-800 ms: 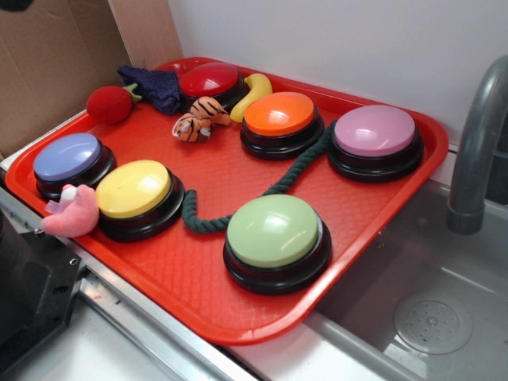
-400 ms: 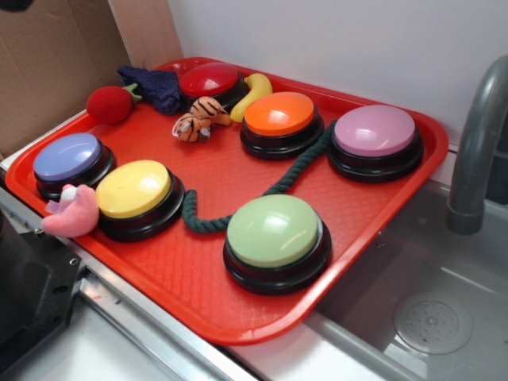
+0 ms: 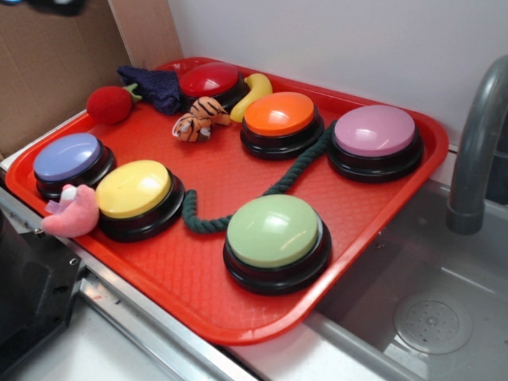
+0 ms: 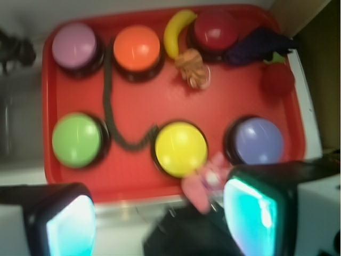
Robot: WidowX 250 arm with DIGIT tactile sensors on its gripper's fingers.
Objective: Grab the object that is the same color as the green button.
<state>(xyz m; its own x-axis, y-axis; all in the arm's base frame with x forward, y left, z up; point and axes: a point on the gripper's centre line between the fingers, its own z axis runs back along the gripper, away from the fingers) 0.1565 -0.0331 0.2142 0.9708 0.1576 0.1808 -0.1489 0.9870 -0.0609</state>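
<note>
The object, a dark green twisted rope point(image 3: 282, 186), snakes across the red tray point(image 3: 222, 171) from between the orange and pink buttons to a knotted end beside the yellow button. The green button point(image 3: 274, 230), a pale green dome on a black base, stands at the tray's near right. From high above, the blurred wrist view takes in the rope point(image 4: 108, 101), the green button point(image 4: 76, 140) and the tray point(image 4: 224, 106). My gripper point(image 4: 160, 218) is open there, with nothing between its fingers, well above the tray's near edge. In the exterior view only a dark blur of it shows at the top left corner.
The tray also holds a yellow button point(image 3: 133, 189), orange button point(image 3: 279, 113), pink button point(image 3: 375, 130), blue button point(image 3: 67, 156), red button point(image 3: 209, 79), a plush tiger point(image 3: 198, 117), banana point(image 3: 252, 94), pink flamingo point(image 3: 73, 213), red ball point(image 3: 109, 104) and purple cloth point(image 3: 155, 86). A sink with a grey faucet point(image 3: 476, 143) lies to the right.
The dark blur of the arm at the exterior view's top left corner reaches further right than before. Nothing on the tray has moved.
</note>
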